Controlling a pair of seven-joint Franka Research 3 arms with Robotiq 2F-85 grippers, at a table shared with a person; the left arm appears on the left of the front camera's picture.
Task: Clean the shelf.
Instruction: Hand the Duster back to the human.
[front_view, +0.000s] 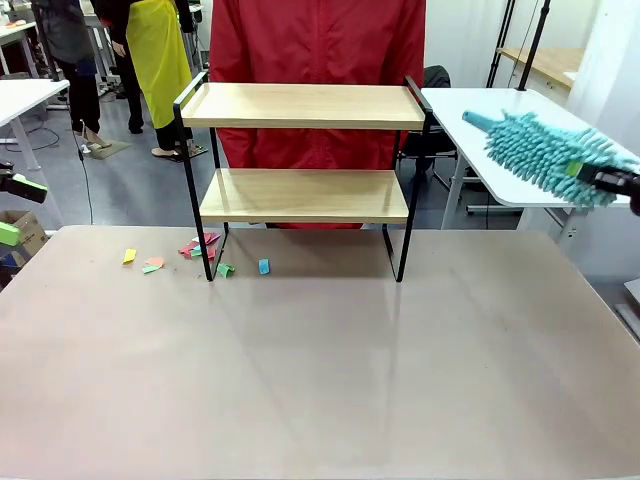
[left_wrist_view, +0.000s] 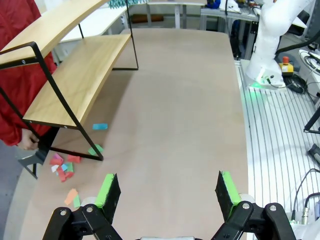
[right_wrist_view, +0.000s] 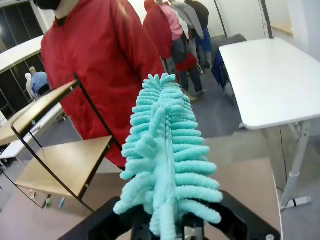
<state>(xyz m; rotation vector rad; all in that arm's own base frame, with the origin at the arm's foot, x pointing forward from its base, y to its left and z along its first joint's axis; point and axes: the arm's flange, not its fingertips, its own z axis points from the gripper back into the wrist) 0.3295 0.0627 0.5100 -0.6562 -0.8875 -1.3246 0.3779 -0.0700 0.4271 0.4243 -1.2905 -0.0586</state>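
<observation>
Stands at the table's far edge: two-tier wooden shelf in thin black frame (front_view: 304, 150), person's red jacket (front_view: 318, 40) partly hidden behind. Left gripper (left_wrist_view: 169, 192) gapes wide, empty. Right gripper (front_view: 612, 180), cut off at the frame edge right of the shelf, clamps fluffy turquoise chenille duster (front_view: 545, 155). Scattered by left legs: coloured paper scraps (front_view: 190, 255), small, shapes unclear.

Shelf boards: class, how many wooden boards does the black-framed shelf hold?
2: the upper board at the frame's top, the lower board directly beneath it, above the table.

Grey floor (front_view: 130, 170) beyond a broad beige tabletop (front_view: 320, 380). White rectangular side table (front_view: 500, 150) far right, black stand poles (front_view: 530, 45) behind. Another white table (front_view: 20, 98) far left. Even indoor light.
</observation>
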